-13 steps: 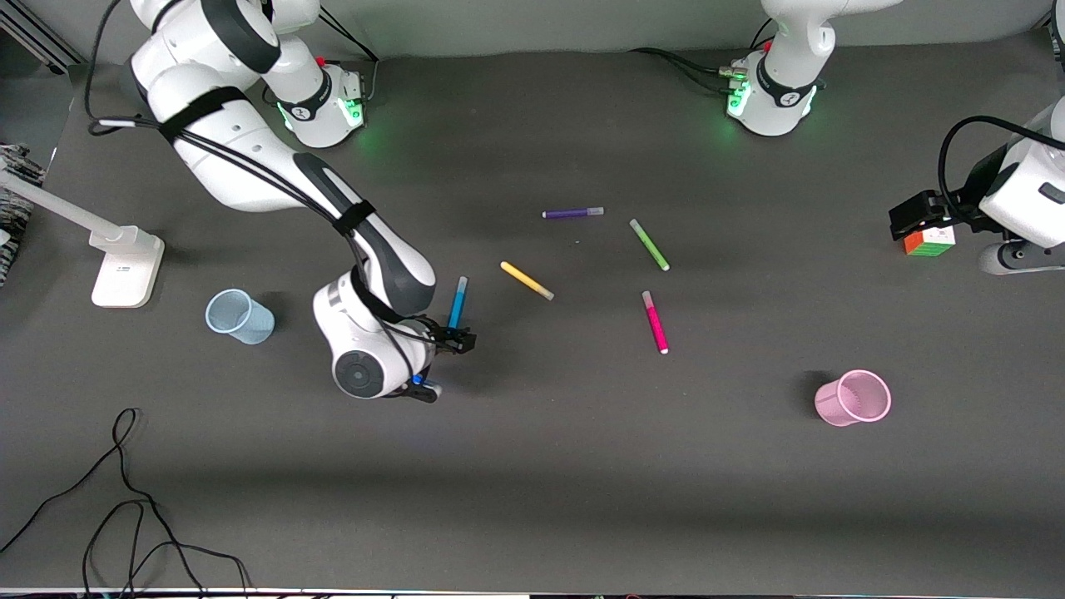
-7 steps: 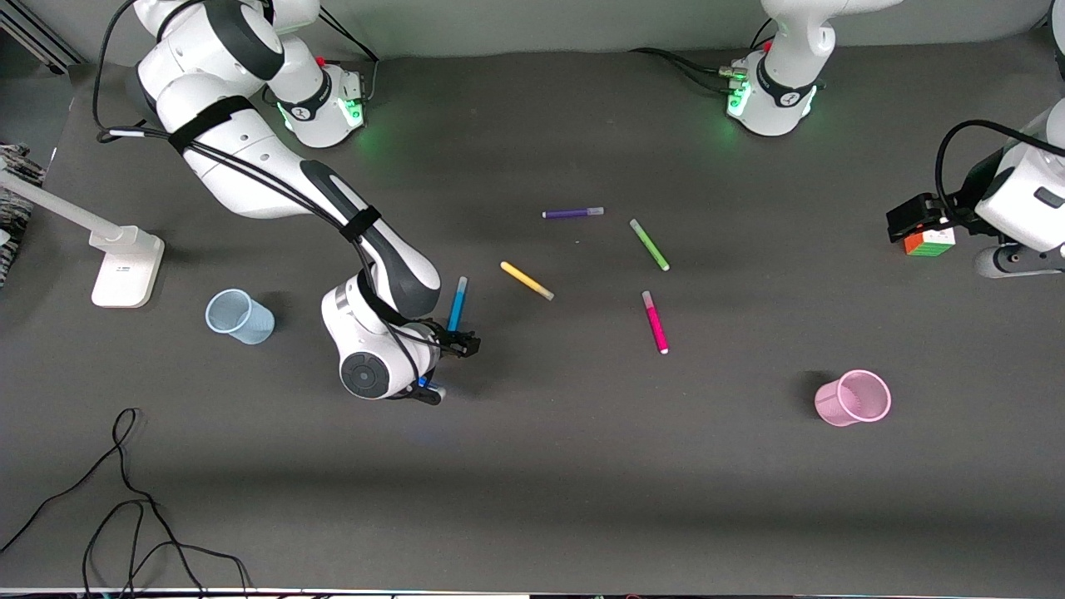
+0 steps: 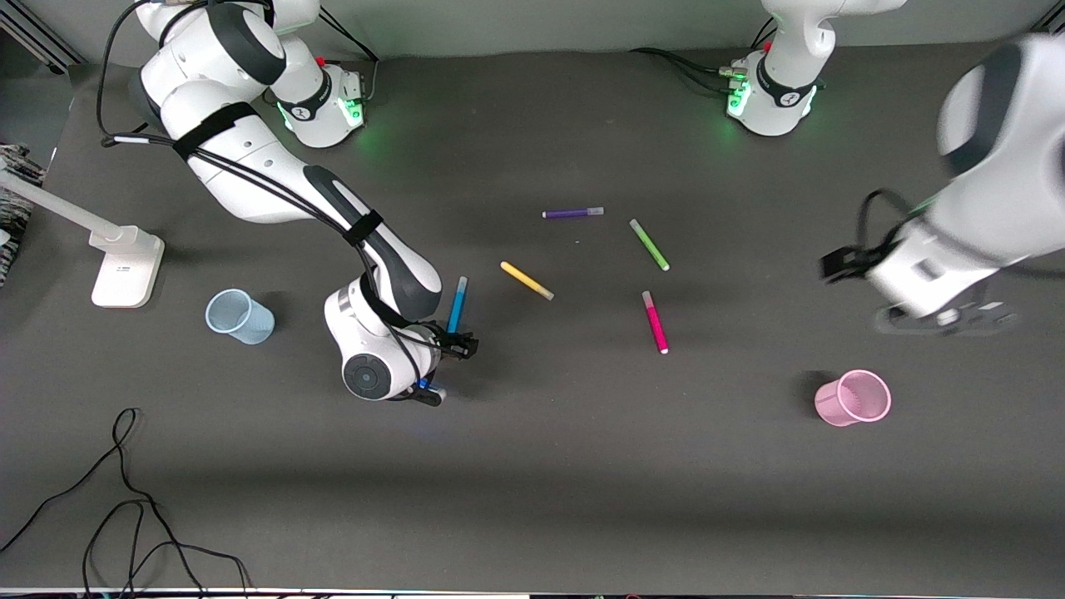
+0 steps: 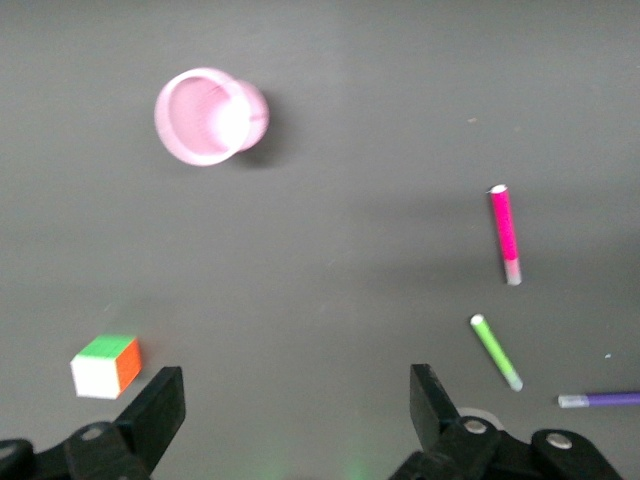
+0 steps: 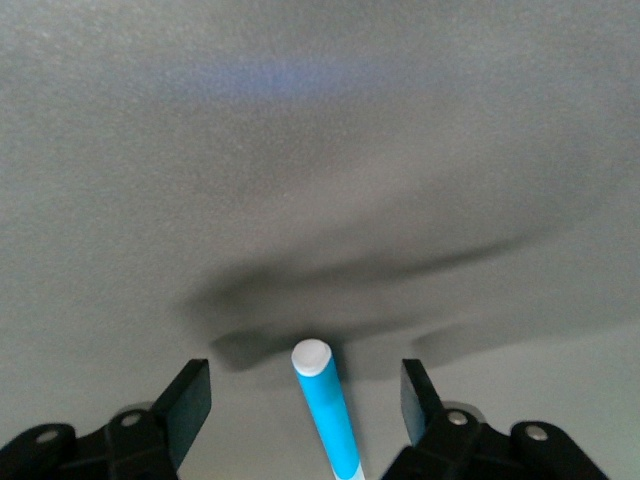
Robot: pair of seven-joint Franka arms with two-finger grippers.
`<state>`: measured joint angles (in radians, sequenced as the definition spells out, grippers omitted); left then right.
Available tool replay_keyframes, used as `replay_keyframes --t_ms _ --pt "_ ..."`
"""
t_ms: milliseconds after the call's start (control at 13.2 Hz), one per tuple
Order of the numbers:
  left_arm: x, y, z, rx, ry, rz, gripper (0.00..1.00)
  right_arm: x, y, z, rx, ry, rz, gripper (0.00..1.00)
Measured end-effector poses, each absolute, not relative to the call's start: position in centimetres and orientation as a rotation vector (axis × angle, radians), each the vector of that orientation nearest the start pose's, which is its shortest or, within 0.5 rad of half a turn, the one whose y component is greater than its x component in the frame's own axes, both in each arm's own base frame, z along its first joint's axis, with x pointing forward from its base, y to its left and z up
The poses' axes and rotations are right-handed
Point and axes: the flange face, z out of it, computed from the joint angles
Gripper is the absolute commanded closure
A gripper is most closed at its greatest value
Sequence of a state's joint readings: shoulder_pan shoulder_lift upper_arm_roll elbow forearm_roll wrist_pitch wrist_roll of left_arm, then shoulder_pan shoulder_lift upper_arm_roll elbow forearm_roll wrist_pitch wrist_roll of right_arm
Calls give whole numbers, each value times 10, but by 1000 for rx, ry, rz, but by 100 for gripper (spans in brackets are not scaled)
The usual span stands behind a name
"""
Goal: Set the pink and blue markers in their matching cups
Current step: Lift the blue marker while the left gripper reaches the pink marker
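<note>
A dark grey table (image 3: 582, 466) carries five markers, blue (image 3: 455, 304) at nine o'clock, pink (image 3: 655, 322) centre, and two cups (image 3: 240, 316).

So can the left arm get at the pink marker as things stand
Probably yes. The left hand is open and up over the table's left-arm end, and the pink marker lies flat with bare table around it, apart from the green pen.

Readable text: none in any view.
Robot bases (image 3: 320, 100): small dark ring marks, too small to read.
Lamp foot (image 3: 125, 268), left edge of the front view: a tiny dark mark, not legible.
Markers and cups: no print visible.
</note>
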<state>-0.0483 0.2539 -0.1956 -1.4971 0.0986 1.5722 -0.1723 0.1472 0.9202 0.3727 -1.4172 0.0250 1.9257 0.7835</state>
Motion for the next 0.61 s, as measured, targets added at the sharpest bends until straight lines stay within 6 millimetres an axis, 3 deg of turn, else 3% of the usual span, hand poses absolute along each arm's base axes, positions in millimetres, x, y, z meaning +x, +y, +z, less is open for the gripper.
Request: replay_keyframes --t_ms 151,303,606 --pt "620 -166 469 -3050 182 260 0 609 305 148 -2950 537 751 48" --pt "634 -190 421 -3068 117 283 0 609 305 148 -2950 536 749 62" --pt "632 -241 318 -3059 -276 480 0 609 307 151 -2948 533 744 81"
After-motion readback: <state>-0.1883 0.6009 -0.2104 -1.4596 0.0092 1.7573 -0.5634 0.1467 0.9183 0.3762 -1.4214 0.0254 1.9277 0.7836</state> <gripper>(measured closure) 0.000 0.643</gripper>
